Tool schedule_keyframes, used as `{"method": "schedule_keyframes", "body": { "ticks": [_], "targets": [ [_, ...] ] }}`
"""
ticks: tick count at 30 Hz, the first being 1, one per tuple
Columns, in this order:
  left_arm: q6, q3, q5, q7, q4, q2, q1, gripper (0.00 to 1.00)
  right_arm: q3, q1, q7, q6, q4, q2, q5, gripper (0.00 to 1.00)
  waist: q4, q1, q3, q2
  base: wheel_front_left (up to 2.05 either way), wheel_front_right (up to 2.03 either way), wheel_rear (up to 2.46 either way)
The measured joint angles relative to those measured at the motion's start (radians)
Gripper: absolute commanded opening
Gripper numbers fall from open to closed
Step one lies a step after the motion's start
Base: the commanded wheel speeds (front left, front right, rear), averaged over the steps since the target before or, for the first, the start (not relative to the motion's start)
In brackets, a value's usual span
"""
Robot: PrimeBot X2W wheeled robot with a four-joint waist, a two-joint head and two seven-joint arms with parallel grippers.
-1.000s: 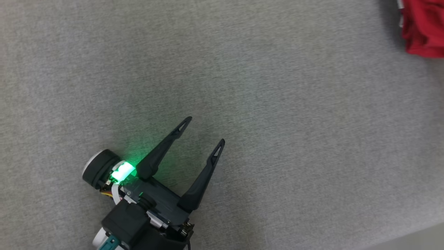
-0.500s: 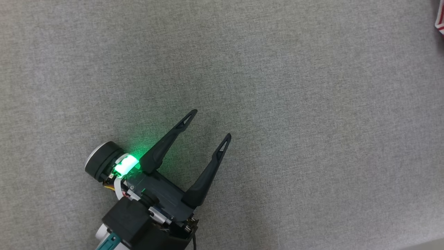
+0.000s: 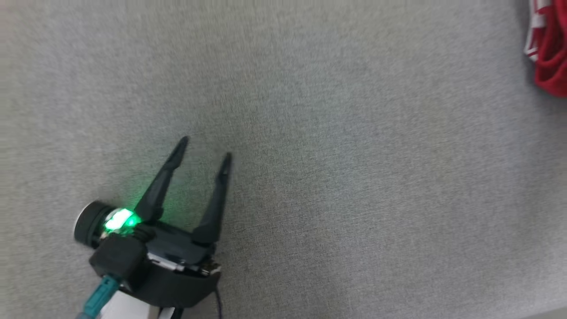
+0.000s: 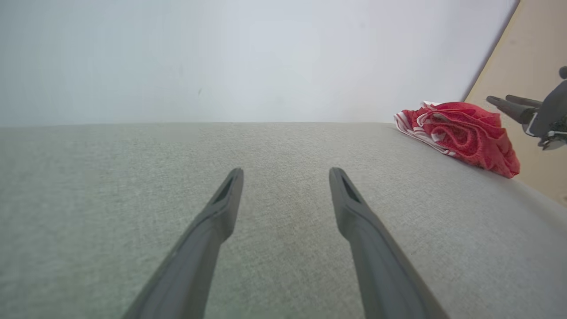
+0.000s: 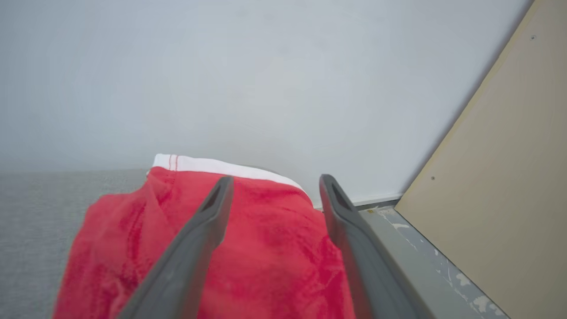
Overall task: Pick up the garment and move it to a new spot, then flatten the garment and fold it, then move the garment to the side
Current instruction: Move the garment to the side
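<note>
The garment [image 4: 460,133] is red with white striped trim and lies bunched near the far right edge of the grey surface; a strip of it shows at the top right [image 3: 549,57] of the head view. My right gripper [image 5: 275,179] hovers just over the garment [image 5: 266,261] with its fingers spread wide and nothing pinched between them. A white waistband [image 5: 221,166] runs along the garment's far edge. In the left wrist view the right gripper [image 4: 498,98] shows beside the heap. My left gripper [image 3: 205,149] is open and empty over bare cloth, far left of the garment [image 4: 287,173].
A grey fabric surface [image 3: 354,177] spreads under both arms. A white wall [image 4: 221,57] stands behind it. A beige panel [image 5: 500,177] leans at the right, with a strip of grey floor [image 5: 421,248] below the surface's right edge.
The head picture has shifted, so the camera moved. In it the left gripper now sits further left with its fingers more upright, and more of the garment shows at the right edge than half a second ago.
</note>
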Motion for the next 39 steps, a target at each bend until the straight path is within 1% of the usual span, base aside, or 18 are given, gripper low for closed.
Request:
{"method": "schedule_keyframes", "body": {
  "ticks": [1, 4, 7, 9, 12, 15, 18, 22, 24, 29, 33, 39],
  "targets": [
    [0.004, 0.012, -0.009, 0.000, 0.009, -0.005, 0.011, 1.00, 0.002, 0.030, 0.000, 0.000, -0.038, 0.014, 0.008, 1.00, 0.002, 0.0000, -0.015, 0.0000, 0.00, 0.00, 0.00],
    [0.022, 0.057, -0.041, 0.000, 0.032, -0.019, 0.047, 1.00, 0.055, 0.115, 0.000, 0.000, -0.134, 0.053, 0.050, 1.00, 0.008, -0.0001, -0.066, 0.0000, 0.00, 0.00, 0.00],
    [0.045, 0.105, -0.060, 0.000, 0.056, -0.033, 0.086, 1.00, 0.148, 0.196, 0.000, 0.000, -0.192, 0.075, 0.102, 1.00, 0.016, -0.0001, -0.122, 0.0000, 0.00, 0.00, 0.00],
    [0.062, 0.137, -0.061, 0.000, 0.076, -0.035, 0.114, 1.00, 0.219, 0.241, 0.000, 0.000, -0.211, 0.087, 0.125, 1.00, 0.021, -0.0001, -0.163, -0.0001, 0.00, 0.00, 0.00],
    [0.066, 0.161, -0.072, 0.001, 0.095, -0.043, 0.162, 1.00, 0.319, 0.302, 0.000, 0.000, -0.226, 0.118, 0.157, 1.00, 0.028, -0.0002, -0.224, -0.0001, 0.00, 0.00, 0.00],
    [0.065, 0.169, -0.092, 0.001, 0.121, -0.050, 0.205, 1.00, 0.391, 0.350, 0.000, 0.000, -0.231, 0.132, 0.184, 1.00, 0.035, -0.0002, -0.285, -0.0001, 0.00, 0.00, 0.00],
    [0.064, 0.180, -0.105, 0.001, 0.149, -0.055, 0.245, 1.00, 0.436, 0.402, 0.000, 0.000, -0.252, 0.154, 0.207, 1.00, 0.044, -0.0003, -0.346, -0.0001, 0.00, 0.00, 0.00],
    [0.047, 0.183, -0.110, 0.001, 0.176, -0.058, 0.286, 1.00, 0.466, 0.488, 0.000, 0.000, -0.295, 0.175, 0.206, 1.00, 0.057, -0.0003, -0.422, -0.0002, 0.00, 0.00, 0.00],
    [0.045, 0.177, -0.109, 0.001, 0.180, -0.059, 0.317, 1.00, 0.471, 0.540, 0.000, 0.000, -0.317, 0.188, 0.197, 1.00, 0.065, -0.0004, -0.459, -0.0002, 0.00, 0.00, 0.00],
    [0.019, 0.189, -0.089, 0.001, 0.192, -0.061, 0.356, 1.00, 0.446, 0.657, 0.000, 0.000, -0.380, 0.225, 0.163, 1.00, 0.085, -0.0005, -0.539, -0.0002, 0.00, 0.00, 0.00],
    [0.019, 0.215, -0.065, 0.000, 0.179, -0.062, 0.382, 1.00, 0.417, 0.747, 0.000, 0.000, -0.436, 0.247, 0.133, 1.00, 0.101, -0.0004, -0.586, -0.0002, 0.00, 0.00, 0.00],
    [-0.007, 0.227, -0.065, 0.000, 0.174, -0.064, 0.415, 1.00, 0.396, 0.851, 0.000, 0.000, -0.457, 0.258, 0.120, 1.00, 0.123, -0.0003, -0.626, -0.0002, 0.00, 0.00, 0.00]
  ]
}}
